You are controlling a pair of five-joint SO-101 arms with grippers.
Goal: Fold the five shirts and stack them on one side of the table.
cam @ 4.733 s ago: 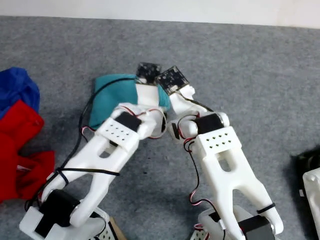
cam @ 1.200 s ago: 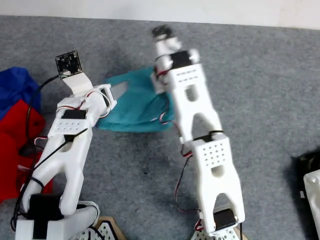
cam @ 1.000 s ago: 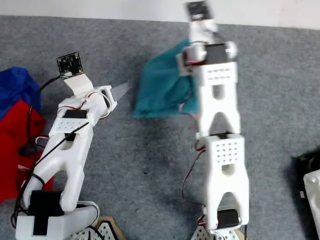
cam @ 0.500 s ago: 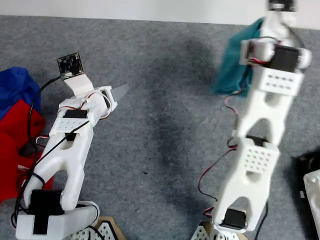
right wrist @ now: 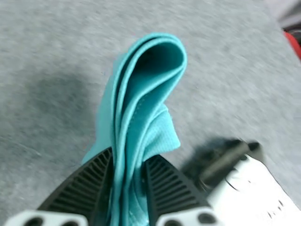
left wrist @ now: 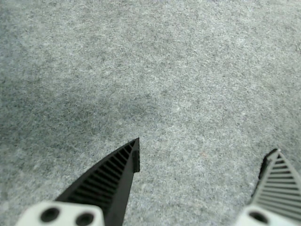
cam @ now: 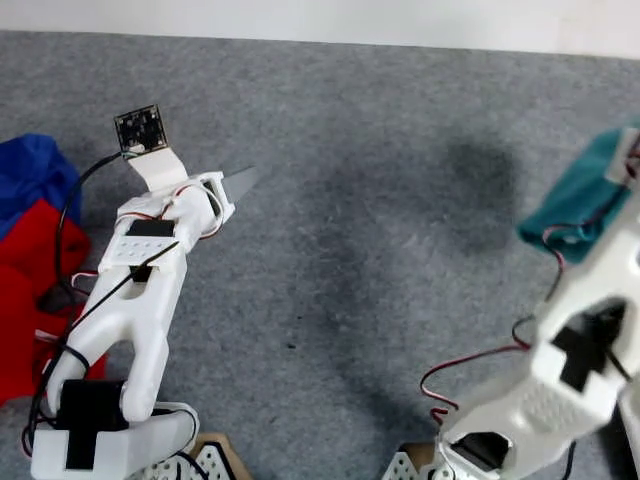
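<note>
Grey felt covers the bench (cam: 380, 230), with a pale wall (cam: 300, 18) along the top edge. The right claw (right wrist: 128, 155) grasps the teal shirt (right wrist: 146, 84); the left claw (left wrist: 207, 145) gapes, released.

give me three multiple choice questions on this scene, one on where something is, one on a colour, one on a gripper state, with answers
1. In the high view, the red shirt and blue shirt lie:
A at the left edge of the table
B at its middle
C beside the right arm

2. The held shirt in the right gripper is:
A red
B teal
C blue

3. The left gripper is:
A open over bare table
B shut on a shirt
C shut on nothing

Answers:
1 A, both lie bunched at the left edge.
2 B, teal folds are clamped between its jaws in the right wrist view.
3 A, its jaws stand wide apart with grey table between.
</note>
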